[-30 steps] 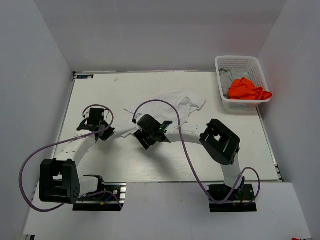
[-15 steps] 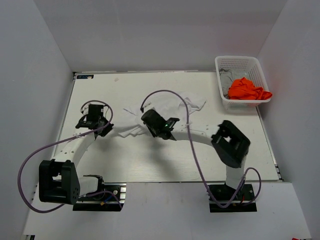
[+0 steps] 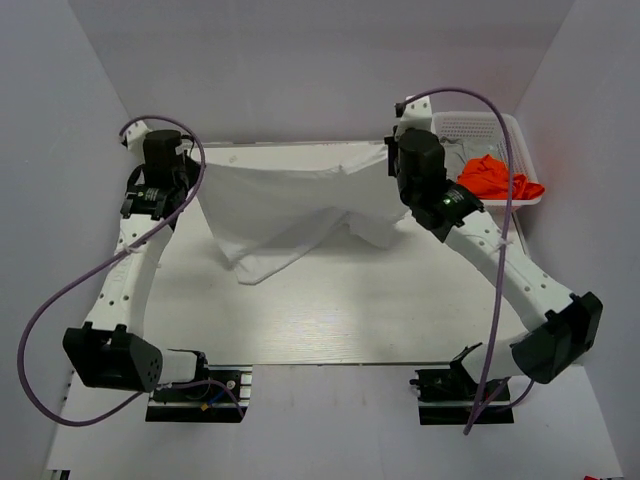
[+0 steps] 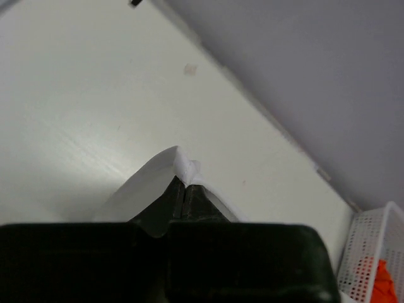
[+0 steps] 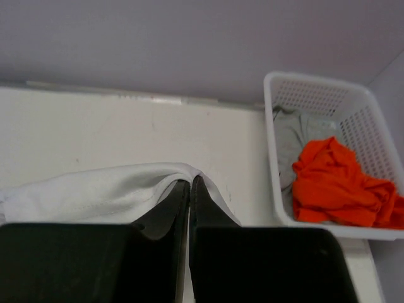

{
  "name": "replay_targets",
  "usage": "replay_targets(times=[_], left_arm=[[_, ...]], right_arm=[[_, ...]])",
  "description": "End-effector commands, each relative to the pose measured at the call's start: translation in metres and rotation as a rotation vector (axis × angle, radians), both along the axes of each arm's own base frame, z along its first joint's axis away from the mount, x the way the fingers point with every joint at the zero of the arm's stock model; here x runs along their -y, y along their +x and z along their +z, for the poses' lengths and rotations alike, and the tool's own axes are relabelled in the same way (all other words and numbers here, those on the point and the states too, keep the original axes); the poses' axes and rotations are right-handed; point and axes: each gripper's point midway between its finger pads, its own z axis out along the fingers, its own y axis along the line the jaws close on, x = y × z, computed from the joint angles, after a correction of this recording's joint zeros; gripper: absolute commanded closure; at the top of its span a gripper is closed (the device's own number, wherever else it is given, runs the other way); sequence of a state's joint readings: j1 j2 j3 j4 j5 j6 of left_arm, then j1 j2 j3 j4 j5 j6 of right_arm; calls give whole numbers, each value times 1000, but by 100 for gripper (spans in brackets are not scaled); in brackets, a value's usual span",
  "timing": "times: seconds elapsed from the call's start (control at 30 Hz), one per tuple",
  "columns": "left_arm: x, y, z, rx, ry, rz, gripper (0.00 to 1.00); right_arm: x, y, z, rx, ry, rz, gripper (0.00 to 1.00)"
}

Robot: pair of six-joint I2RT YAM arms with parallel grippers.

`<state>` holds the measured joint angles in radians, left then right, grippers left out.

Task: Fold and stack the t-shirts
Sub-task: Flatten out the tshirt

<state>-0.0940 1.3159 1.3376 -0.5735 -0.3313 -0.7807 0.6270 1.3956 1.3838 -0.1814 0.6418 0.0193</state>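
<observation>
Jaws tight on t-shirt (image 3: 290,200), basket (image 3: 478,116) beside.

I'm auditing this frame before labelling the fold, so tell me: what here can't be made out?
Right wrist view: the grey shirt lies partly under the orange shirt in the basket; its shape is unreadable.
Top view: the white shirt sags in folds below, hiding its sleeves and which side faces up.
Top view: the wrists hide the fingertips of the left gripper and the right gripper.
</observation>
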Motion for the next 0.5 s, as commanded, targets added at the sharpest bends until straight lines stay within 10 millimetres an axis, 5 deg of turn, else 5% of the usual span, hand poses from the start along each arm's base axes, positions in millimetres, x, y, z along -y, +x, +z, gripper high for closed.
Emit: replay_targets(times=[0.0, 0.03, 0.2, 0.37, 0.47], left_arm=[[-16, -16, 87, 183, 78, 42, 100], [-17, -22, 102, 216, 84, 40, 100], [-24, -71, 189, 429, 142, 26, 100], [-26, -141, 256, 630, 167, -6, 100], [-23, -176, 286, 724, 184, -40, 100]], right_arm=[[34, -13, 103, 231, -15, -62, 100], [42, -22, 134, 303, 19, -70, 100], [78, -60, 213, 469, 27, -105, 100], [98, -112, 279, 593, 42, -30, 100], [92, -139, 303, 659, 48, 100, 100]])
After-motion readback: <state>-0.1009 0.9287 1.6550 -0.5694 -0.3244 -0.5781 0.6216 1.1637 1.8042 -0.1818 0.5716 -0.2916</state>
